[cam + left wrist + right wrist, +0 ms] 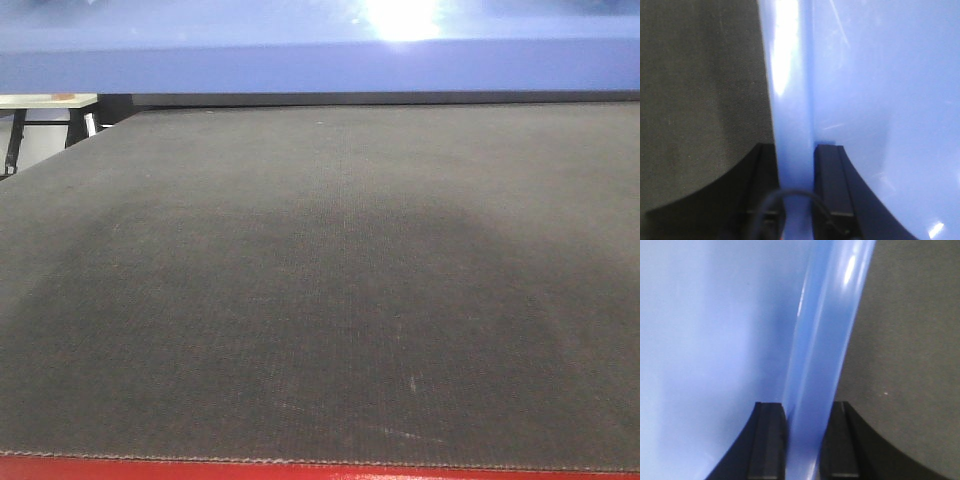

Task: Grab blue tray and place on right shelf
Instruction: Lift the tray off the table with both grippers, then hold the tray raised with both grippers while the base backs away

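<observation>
Now | left tool [796, 160], right tool [805, 412] clamp blue tray [880, 90] rims | mat [320, 300] alongside

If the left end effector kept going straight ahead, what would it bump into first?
The tray: its rim sits between the left end effector's fingers. Beyond that, probably the dark mat, though depth is unclear.

The blue tray [320, 65] is cut off at the top edge. Up close it looks blurry.
</observation>
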